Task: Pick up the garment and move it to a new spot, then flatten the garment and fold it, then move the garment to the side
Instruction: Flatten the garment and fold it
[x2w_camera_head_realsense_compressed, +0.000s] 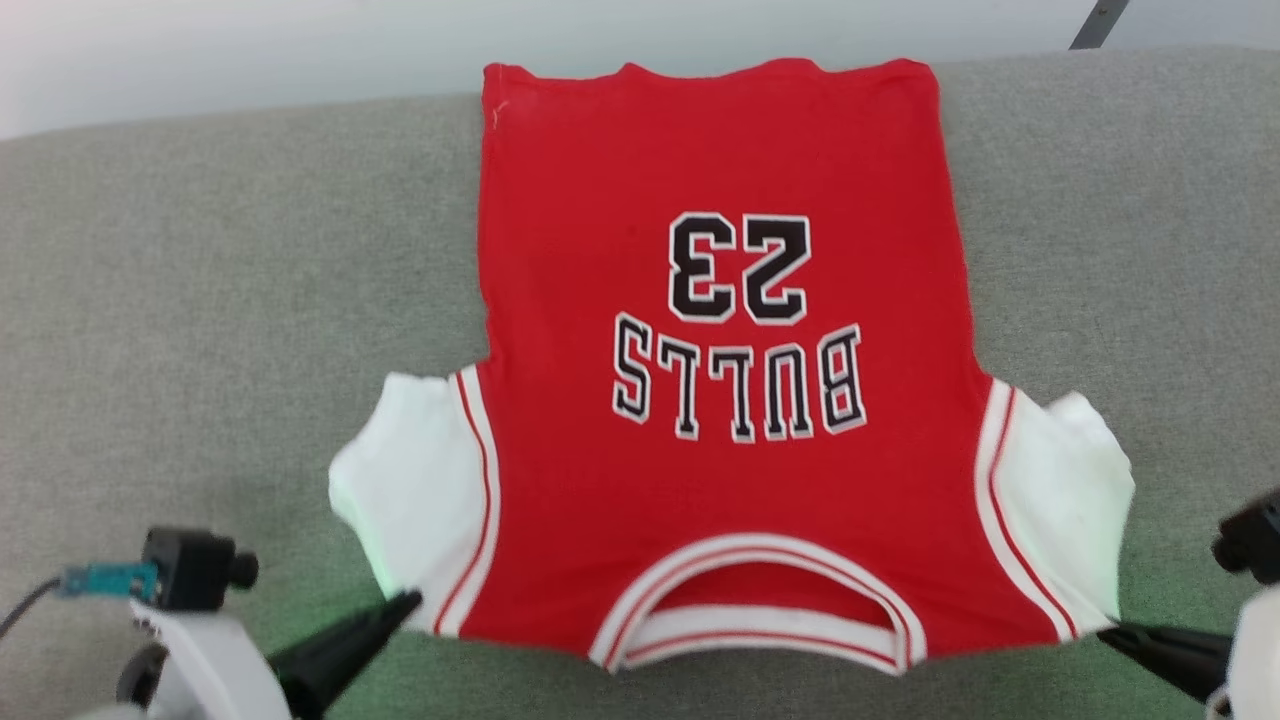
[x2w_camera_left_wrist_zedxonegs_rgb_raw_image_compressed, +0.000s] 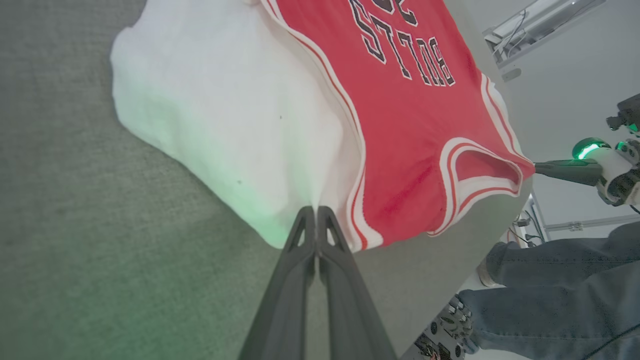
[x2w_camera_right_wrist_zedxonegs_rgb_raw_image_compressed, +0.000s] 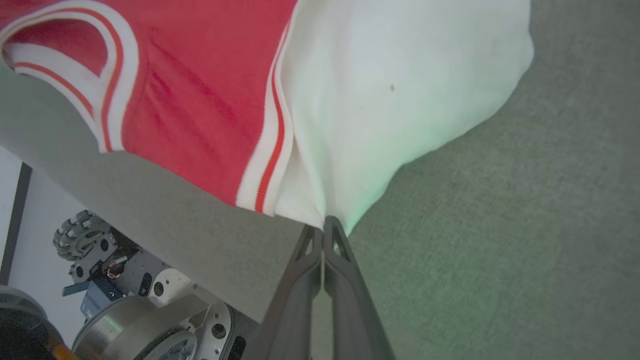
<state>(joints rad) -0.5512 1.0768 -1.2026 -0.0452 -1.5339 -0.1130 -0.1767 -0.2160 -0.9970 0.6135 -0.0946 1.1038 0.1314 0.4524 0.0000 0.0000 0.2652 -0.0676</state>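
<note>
1. soft, even, bright light falls on the garment (x2w_camera_head_realsense_compressed: 720, 300); hardly any shadow lies beside it.
2. a green glow tints the garment's white sleeves and the grey surface (x2w_camera_head_realsense_compressed: 200, 300) just beside them.
3. in the left wrist view a green lamp (x2w_camera_left_wrist_zedxonegs_rgb_raw_image_compressed: 587, 147) glares beyond the garment's collar.
4. the head view is slightly soft, yet the garment's lettering is readable.
5. the wrist views show wide-angle stretch toward their edges, away from the garment.

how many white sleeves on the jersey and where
2. One white sleeve lies at the red jersey's lower left in the head view, its corner pinched by the left gripper; the other sleeve lies at the lower right, pinched by the right gripper.
</note>
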